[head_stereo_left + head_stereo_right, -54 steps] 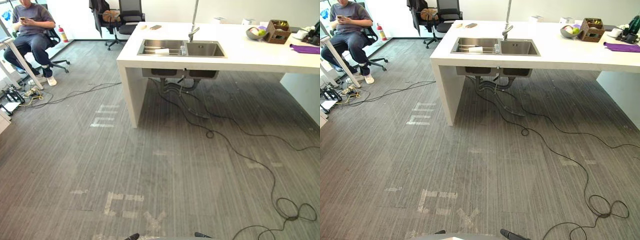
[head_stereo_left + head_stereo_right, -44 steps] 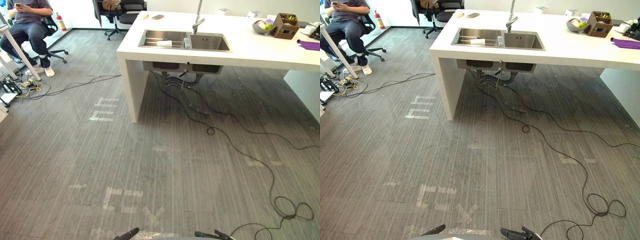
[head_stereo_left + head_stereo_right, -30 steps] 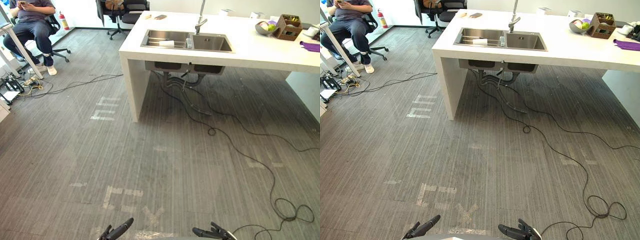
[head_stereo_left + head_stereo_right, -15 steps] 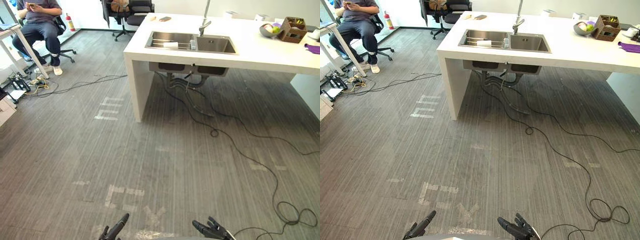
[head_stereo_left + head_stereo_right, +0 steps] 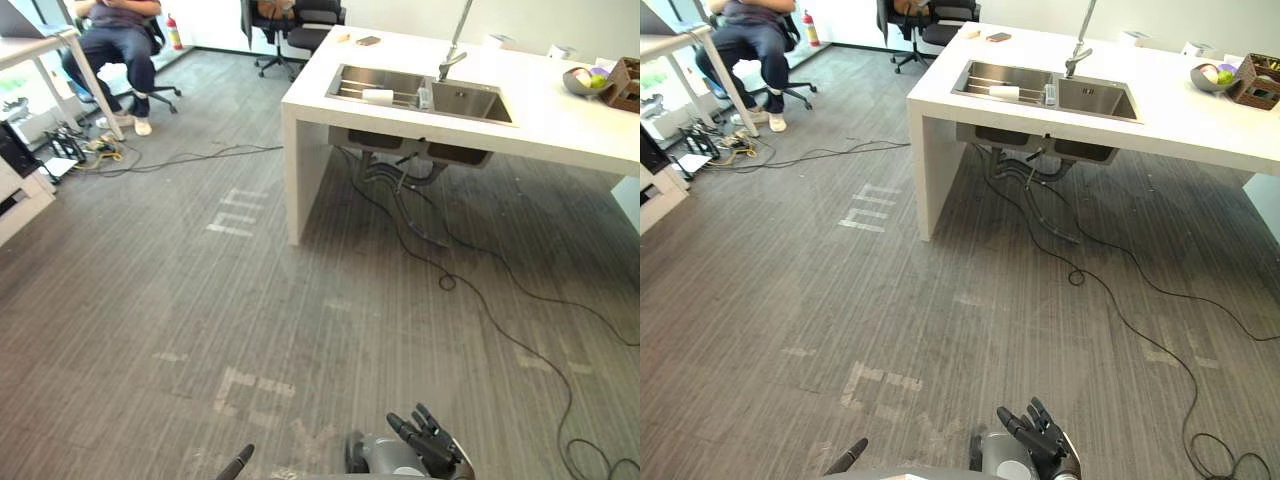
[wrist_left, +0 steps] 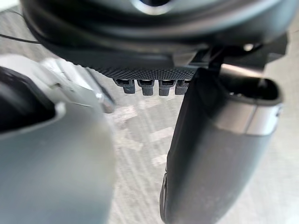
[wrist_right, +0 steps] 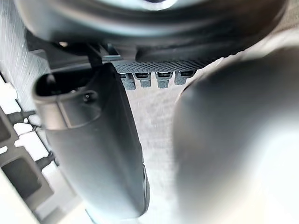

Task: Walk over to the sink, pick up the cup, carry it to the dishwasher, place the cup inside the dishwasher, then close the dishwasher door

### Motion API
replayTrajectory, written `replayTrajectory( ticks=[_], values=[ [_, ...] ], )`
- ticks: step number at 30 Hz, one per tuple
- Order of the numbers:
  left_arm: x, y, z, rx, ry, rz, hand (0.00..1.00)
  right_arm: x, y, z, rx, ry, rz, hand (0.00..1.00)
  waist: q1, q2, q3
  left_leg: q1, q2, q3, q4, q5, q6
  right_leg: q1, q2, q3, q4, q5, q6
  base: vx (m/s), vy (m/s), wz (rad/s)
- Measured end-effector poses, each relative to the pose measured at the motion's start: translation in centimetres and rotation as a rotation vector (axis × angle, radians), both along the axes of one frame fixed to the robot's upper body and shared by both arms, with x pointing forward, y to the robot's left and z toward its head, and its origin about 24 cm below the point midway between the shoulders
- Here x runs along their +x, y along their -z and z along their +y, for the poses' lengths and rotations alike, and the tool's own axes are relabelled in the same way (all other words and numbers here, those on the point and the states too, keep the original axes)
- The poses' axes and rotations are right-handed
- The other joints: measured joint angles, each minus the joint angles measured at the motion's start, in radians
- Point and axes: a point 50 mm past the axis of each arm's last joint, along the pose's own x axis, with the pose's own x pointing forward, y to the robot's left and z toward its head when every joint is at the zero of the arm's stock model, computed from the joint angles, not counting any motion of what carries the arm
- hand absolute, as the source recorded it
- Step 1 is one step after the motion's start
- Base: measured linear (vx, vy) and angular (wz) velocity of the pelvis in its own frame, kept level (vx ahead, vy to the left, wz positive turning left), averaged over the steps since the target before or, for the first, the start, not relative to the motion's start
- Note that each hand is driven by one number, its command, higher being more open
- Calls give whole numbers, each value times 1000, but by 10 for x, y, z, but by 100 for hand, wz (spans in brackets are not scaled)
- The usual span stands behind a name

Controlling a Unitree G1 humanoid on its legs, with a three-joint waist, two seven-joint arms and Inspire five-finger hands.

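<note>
A person (image 5: 118,30) sits on a wheeled office chair at the far left, beside a slanted white desk leg (image 5: 92,72). A red fire extinguisher (image 5: 176,32) stands on the floor by the back wall, just beyond them. Grey carpet (image 5: 150,290) covers the floor, with pale tape marks (image 5: 236,212) stuck to it in front of the worktop's end.

At the bottom edge, the robot's left hand (image 5: 241,462) shows as a dark, straight fingertip held over the carpet; its fingers are relaxed and hold nothing. A black office chair (image 5: 300,22) stands at the back.

A long white worktop (image 5: 560,125) runs off to the right, well away from the robot. A small dark flat object (image 5: 368,41) lies near its back corner. A steel double sink (image 5: 470,100) is set into the worktop. The cup (image 5: 378,96), white and lying on its side, rests on a wire rack in the sink's left basin. A tall faucet (image 5: 455,45) rises behind the divider, and grey hoses (image 5: 400,185) hang beneath.

Low in front, the right hand (image 5: 432,448) is raised over the carpet, fingers apart and empty. Far right on the worktop sit a bowl of fruit (image 5: 583,80) and a brown box (image 5: 628,85).
</note>
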Motion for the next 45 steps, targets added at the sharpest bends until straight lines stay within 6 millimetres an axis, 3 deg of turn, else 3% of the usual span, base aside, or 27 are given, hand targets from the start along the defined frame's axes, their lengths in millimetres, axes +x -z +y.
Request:
replayTrajectory(
  ticks=[3, 4, 5, 8, 10, 11, 13, 15, 18, 19, 21, 22, 24, 25, 27, 29, 30, 31, 32, 33, 34, 35, 38, 39, 41, 42, 45],
  values=[
    [-2, 1, -1, -49, -32, 42, 100, -4, -2, 1, 0, 16, -11, 100, -13, 2, 9, 78, 33, -2, 52, -125, -33, -25, -7, -1, -50, 42, 1, 495, -192, 10],
    [-6, 2, -7, -62, -19, 65, 100, -5, -4, -3, -4, 19, -21, 100, -22, 29, -10, 119, 61, -4, 54, -153, -42, -21, 0, -25, -16, 117, -30, 618, -234, 30],
    [-6, 2, -8, -57, 4, 71, 100, -5, -4, -5, -10, 33, -24, 100, -21, 35, -20, 109, 77, 3, 125, -143, -63, -17, 3, -50, 26, 135, -77, 628, -254, 33],
    [3, 2, -16, -49, 53, 52, 100, -5, -6, -15, -28, 46, -24, 100, -21, 75, -28, 38, 122, -2, 337, -73, -86, 24, 37, -82, 57, 49, -139, 641, -290, 17],
    [6, 3, -19, -30, 86, 56, 100, -6, -6, -20, -36, 42, -16, 100, -20, 99, -44, -89, 149, -29, 625, 114, -166, 95, 81, -71, 15, -7, -163, 651, -231, -15],
    [8, 2, -19, -19, 100, 53, 100, -6, -6, -21, -39, 39, -14, 100, -19, 100, -45, -132, 161, -25, 719, 134, -192, 121, 97, -66, -12, -13, -171, 748, -207, -31],
    [16, -1, -7, 81, 174, 19, 100, -4, -5, -18, -29, 34, -13, 100, -17, 89, -35, -253, 195, 18, 1018, 92, -173, 294, 139, -24, -134, -20, -184, 637, -139, -39],
    [28, -6, 3, 196, 273, -24, 100, 3, -6, -13, -15, 19, -35, 100, -10, 65, -25, -351, 190, 48, 1055, 43, -165, 401, 138, 16, -204, -22, -187, 501, -75, -49],
    [69, -24, 9, 411, 432, -177, 100, 29, -10, -5, 5, 4, -111, 100, 27, 26, 4, -537, 176, 139, 865, -23, -107, 501, 95, 89, -280, -23, -184, 435, 33, -70],
    [90, -36, 8, 523, 512, -258, 100, 39, -13, -1, 10, -4, -147, 100, 38, 1, 21, -563, 147, 191, 697, -18, -108, 539, 54, 109, -289, -34, -171, 418, 110, -57],
    [116, -56, -3, 664, 624, -382, 100, 46, -17, -3, -4, -28, -189, 100, 41, -14, 29, -579, 99, 213, 417, 38, -130, 561, 14, 130, -288, -72, -147, 426, 171, -44],
    [141, -81, -18, 792, 703, -527, 100, 50, -20, -11, -31, -37, -208, 100, 50, 28, 20, -581, 91, 189, 154, 112, -164, 580, 20, 169, -291, -129, -115, 549, 314, -52],
    [164, -110, -28, 939, 758, -676, 100, 50, -17, -9, -33, -29, -174, 100, 56, 38, 11, -589, 77, 158, 200, 248, -147, 600, 7, 206, -263, -194, -118, 547, 368, -58],
    [187, -148, -35, 1075, 744, -838, 100, 49, -14, -4, -31, -37, -155, 100, 56, 13, 7, -618, 41, 157, 277, 247, -142, 586, -35, 255, -223, -222, -97, 615, 395, -45],
    [206, -191, -46, 1223, 695, -1031, 100, 44, -11, -3, -40, -20, -114, 100, 44, 12, 4, -634, 19, 164, 319, 226, -82, 565, -55, 271, -166, -215, -84, 521, 302, -10],
    [221, -253, -57, 1381, 592, -1336, 100, 24, -4, -4, -41, 16, -30, 100, 26, 7, 1, -569, -18, 188, 317, 186, -7, 536, -87, 280, -10, -157, -2, 586, 272, -2],
    [223, -266, -59, 1407, 573, -1401, 100, 17, -2, -4, -41, 26, -13, 100, 24, 5, 0, -537, -28, 196, 307, 173, -2, 525, -94, 282, 49, -132, 22, 517, 219, -17],
    [224, -289, -62, 1486, 529, -1513, 100, 7, -1, -5, -39, 47, 8, 100, 15, 4, -2, -465, -41, 208, 270, 152, 9, 472, -103, 281, 208, -49, 116, 392, 164, -24],
    [224, -300, -62, 1525, 509, -1561, 100, 6, -1, -5, -40, 62, 4, 100, 8, 3, -2, -428, -44, 215, 245, 142, 10, 430, -107, 280, 299, 19, 168, 449, 186, -42],
    [223, -319, -65, 1586, 486, -1652, 100, 4, -1, -5, -38, 76, 1, 100, 0, -3, -5, -347, -52, 228, 179, 130, 12, 335, -127, 261, 492, 186, 180, 333, 134, -51],
    [223, -329, -66, 1623, 480, -1705, 100, 2, -1, -4, -33, 71, -4, 100, -4, -10, -7, -286, -58, 247, 143, 121, 7, 250, -152, 226, 646, 172, 144, 487, 148, -67],
    [222, -337, -67, 1661, 476, -1736, 100, 4, -4, -7, -44, 59, -37, 100, -28, -2, -14, -197, -50, 265, 97, 104, 3, 141, -177, 152, 768, 96, 58, 398, 88, -49],
    [225, -340, -74, 1664, 529, -1768, 100, 10, -8, -6, -54, 47, -84, 100, -61, 8, -26, -99, -12, 272, 31, 96, -9, 16, -176, 49, 626, -48, 22, 418, -6, -18],
    [227, -341, -78, 1659, 567, -1778, 100, 12, -9, -3, -49, 46, -97, 100, -67, 14, -28, -83, 17, 271, 26, 80, -35, -14, -159, 26, 431, -56, 18, 469, -178, 1],
    [232, -337, -76, 1630, 638, -1762, 100, 7, -7, 2, -34, 42, -86, 100, -70, -1, -37, -52, 45, 266, 31, 47, -88, -9, -121, 52, 108, 4, 17, 349, -183, 11],
    [235, -333, -72, 1602, 685, -1733, 100, -5, -5, 9, -14, 34, -54, 100, -71, -42, -58, -28, 38, 251, 41, 16, -122, 5, -120, 104, -7, 182, 13, 421, -296, 20],
    [239, -314, -82, 1465, 761, -1668, 100, -10, -5, -5, -46, 4, -20, 100, -67, 26, -55, -15, 120, 222, 105, -5, -138, 81, -60, 74, -38, 139, 9, 404, -292, 25]
  ],
)
